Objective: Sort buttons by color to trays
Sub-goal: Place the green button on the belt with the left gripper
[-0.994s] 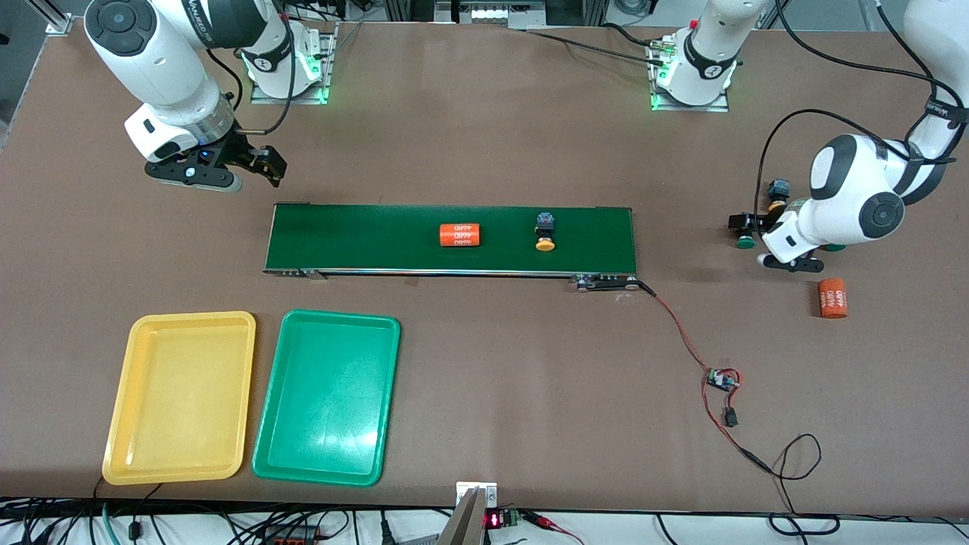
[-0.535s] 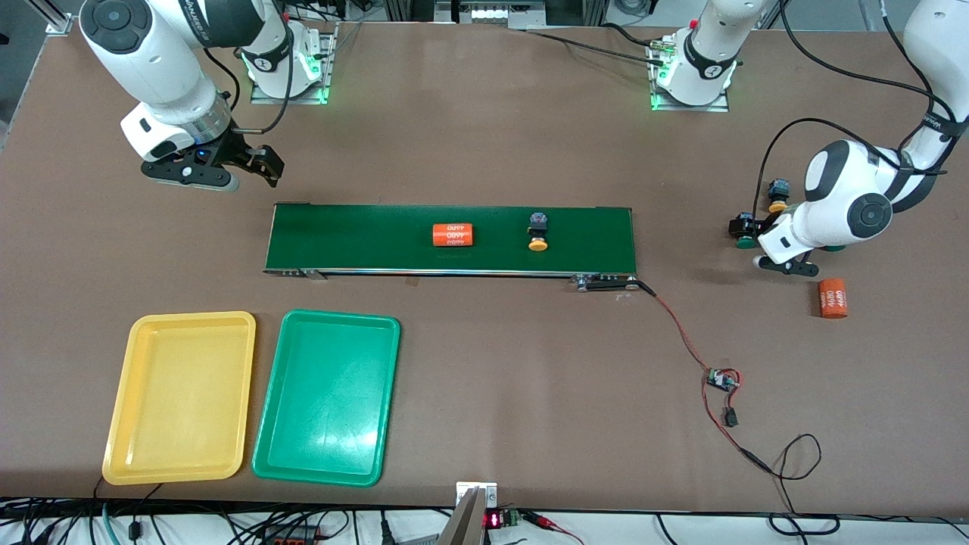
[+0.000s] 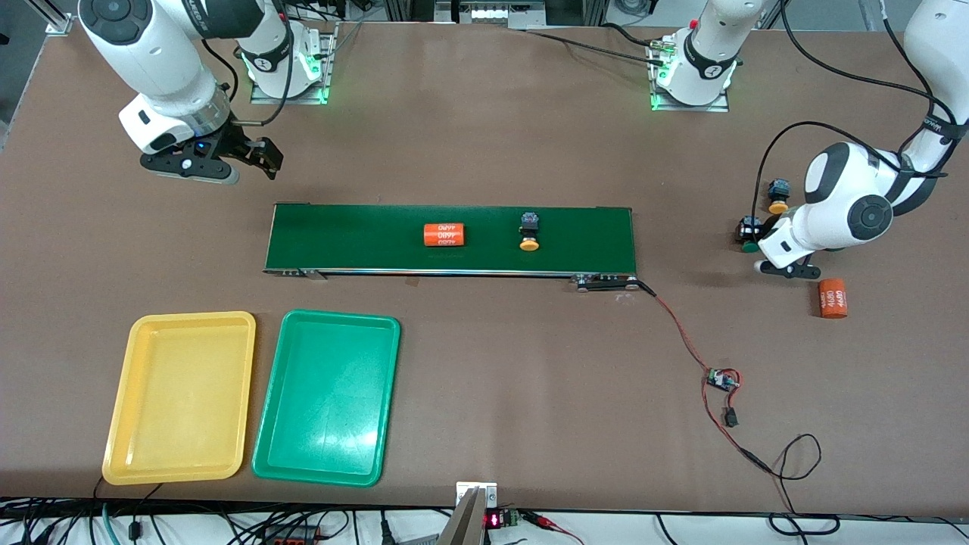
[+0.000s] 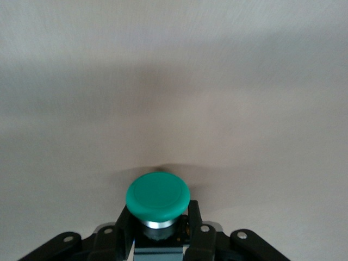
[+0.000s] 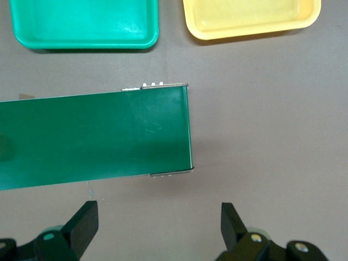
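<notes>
On the brown surface (image 3: 484, 129), our left claw (image 4: 161, 239) grips a green button (image 4: 157, 197); the right claw (image 5: 157, 225) waits, released, near the belt (image 5: 92, 138). Next, carry it to the green belt (image 3: 327, 397).

A robotics lab: two white robot arms are bolted on metal base plates (image 3: 689, 94) with green status lights along the top of the frame, over a brown desk (image 3: 484, 378) carrying a small green conveyor belt (image 3: 363, 238). Loose wiring, a bare circuit board (image 3: 723, 379) and cable bundles fill the lower right and bottom edge.
</notes>
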### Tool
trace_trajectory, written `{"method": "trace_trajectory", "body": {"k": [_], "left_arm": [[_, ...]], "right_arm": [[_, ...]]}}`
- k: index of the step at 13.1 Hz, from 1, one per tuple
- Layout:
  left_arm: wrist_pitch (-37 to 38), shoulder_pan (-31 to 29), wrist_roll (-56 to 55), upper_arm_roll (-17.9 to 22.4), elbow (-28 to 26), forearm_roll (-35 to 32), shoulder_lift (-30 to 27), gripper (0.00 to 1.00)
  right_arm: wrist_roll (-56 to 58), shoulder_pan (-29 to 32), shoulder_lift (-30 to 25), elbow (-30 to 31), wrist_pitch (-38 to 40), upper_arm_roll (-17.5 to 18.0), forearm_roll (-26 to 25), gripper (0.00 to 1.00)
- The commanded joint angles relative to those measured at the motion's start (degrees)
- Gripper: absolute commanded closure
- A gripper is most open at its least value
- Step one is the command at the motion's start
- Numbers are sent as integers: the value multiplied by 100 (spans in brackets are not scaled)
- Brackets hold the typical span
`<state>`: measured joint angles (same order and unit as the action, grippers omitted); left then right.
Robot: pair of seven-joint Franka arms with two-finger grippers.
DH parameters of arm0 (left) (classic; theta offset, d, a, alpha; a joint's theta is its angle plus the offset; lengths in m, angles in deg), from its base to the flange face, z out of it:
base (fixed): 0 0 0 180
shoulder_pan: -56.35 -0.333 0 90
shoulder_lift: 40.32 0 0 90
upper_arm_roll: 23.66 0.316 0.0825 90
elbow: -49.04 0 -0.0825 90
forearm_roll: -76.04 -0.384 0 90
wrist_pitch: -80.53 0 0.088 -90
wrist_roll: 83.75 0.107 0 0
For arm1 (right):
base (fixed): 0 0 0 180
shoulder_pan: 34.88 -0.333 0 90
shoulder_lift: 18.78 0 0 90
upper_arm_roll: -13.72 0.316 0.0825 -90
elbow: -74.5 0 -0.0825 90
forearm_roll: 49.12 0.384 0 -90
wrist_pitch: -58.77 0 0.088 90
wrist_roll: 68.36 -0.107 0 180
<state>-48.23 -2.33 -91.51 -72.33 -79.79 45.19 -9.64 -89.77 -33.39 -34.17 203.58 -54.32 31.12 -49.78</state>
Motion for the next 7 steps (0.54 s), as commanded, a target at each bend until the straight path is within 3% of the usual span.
{"method": "trace_trajectory", "body": {"k": [1,4,7], "left_arm": [[175,-3,-146,-423,349,-149,-35,77],[596,50,-539,-1196,701,-96,-35,76],[947,750,-1392,-1426,1096,-35,-9,74]], "right_arm": [[215,184,-96,21,-291,36,468,0],[778,334,-96,12,-318,0,505,0],[692,361,-113,21,-336,18,514,0]]}}
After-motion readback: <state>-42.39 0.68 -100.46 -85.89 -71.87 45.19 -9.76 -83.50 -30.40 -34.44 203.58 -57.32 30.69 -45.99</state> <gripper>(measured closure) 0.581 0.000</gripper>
